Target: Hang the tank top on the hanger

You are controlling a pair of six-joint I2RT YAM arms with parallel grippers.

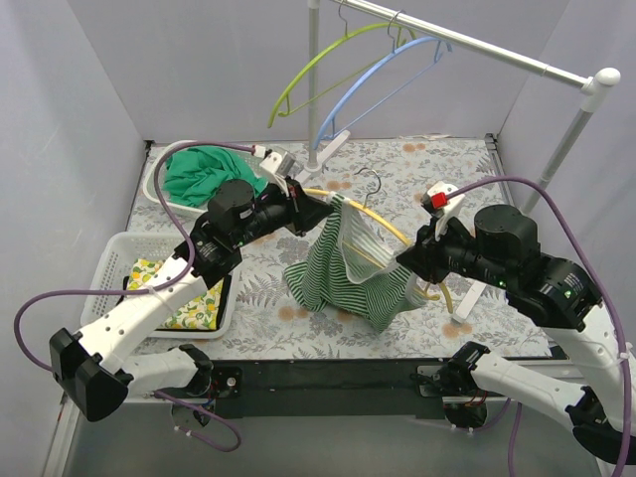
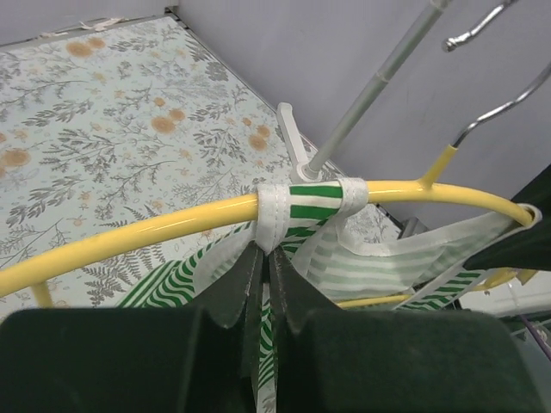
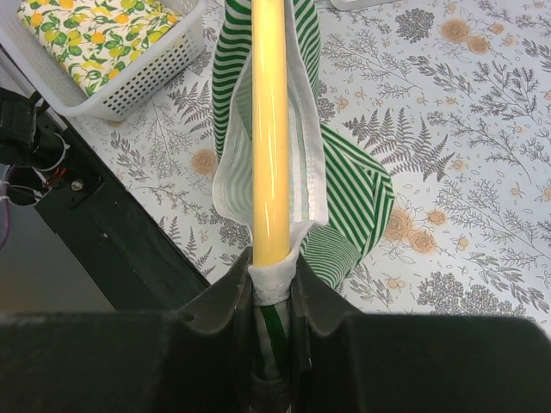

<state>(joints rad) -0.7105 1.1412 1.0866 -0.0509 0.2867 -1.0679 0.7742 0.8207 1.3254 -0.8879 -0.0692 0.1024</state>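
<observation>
The hanger [image 1: 388, 229] is held in the air over the middle of the table [image 1: 447, 159]. Its long axis runs from the table's far left toward its near right. Its metal hook [image 1: 370, 182] is turned toward the table's far edge. It is seen as a thin yellow curved arm, with a second yellow bar partly shown under the cloth.

The tank top [image 1: 343, 268] is draped over the hanger and hangs below it in loose folds. It is thin, striped green and white, with white edging on its straps. Its lower part seems to reach the table, though contact cannot be confirmed.

The left gripper [image 1: 323, 209] is set at the hanger's far-left end. Its jaws are pressed together on a white-edged strap that is looped over the yellow arm. The right gripper [image 1: 405, 260] is set at the near-right end, with its jaws clamped on the hanger end and the white trim wrapped around it.

The hanger's tip sticks out past the right jaws. Much of the lower bar is covered by fabric. In the left wrist view the hook is cut off by the frame edge.
</observation>
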